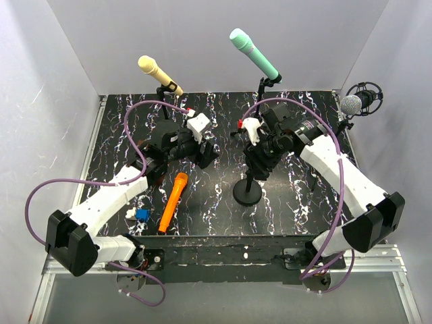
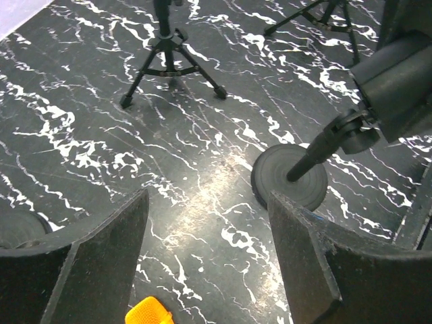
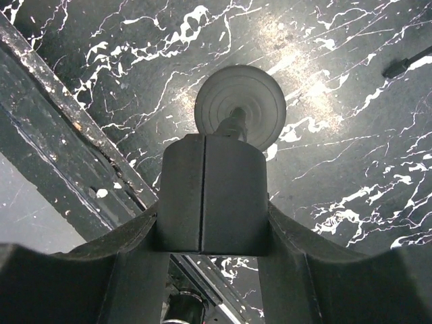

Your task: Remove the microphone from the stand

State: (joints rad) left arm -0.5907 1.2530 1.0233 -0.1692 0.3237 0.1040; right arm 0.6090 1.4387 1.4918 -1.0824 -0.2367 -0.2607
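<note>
Orange plastic microphone (image 1: 172,202) lies flat on the black white-veined table (image 1: 304,209), apart from the black round-base stand (image 1: 248,193); removal looks done. Its long axis runs near-to-far, with the far end tilted slightly right.

Left gripper (image 2: 208,202) hovers just past that far end, jaws wide with nothing between them. 1 orange tip shows at the bottom edge of its wrist view.

Right gripper (image 1: 265,154) is clamped on the stand's black cylindrical clip (image 3: 212,196).

Left arm is the nearer of the 2, and the microphone lies back toward its base. A re-grasp would need the jaws across the short axis.
</note>
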